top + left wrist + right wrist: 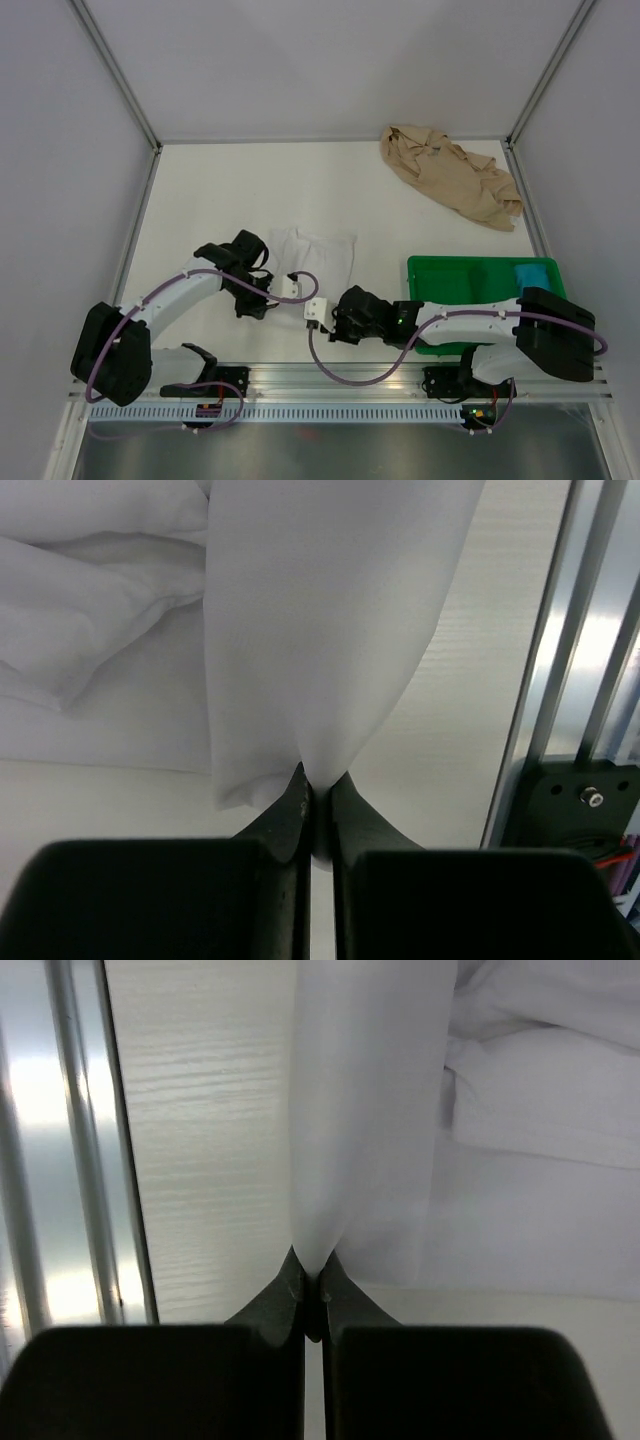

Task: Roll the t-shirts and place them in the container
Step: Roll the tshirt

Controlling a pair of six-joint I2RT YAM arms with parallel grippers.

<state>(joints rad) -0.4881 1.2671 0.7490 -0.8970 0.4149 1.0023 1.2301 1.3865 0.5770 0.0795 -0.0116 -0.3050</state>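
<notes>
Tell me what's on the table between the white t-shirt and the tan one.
Nothing: in the top view the table is bare between the white t-shirt and the tan t-shirt. The green tray sits nearer, off that line.

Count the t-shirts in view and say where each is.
2. The white t-shirt lies mid-table, pinched by the left gripper and the right gripper. The tan t-shirt lies crumpled at the far right corner. More could hide in the green tray.

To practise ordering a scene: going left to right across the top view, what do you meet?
Left arm's shoulder → white t-shirt → tan t-shirt. The green tray overlaps the tan t-shirt's span, so it is left out.
</notes>
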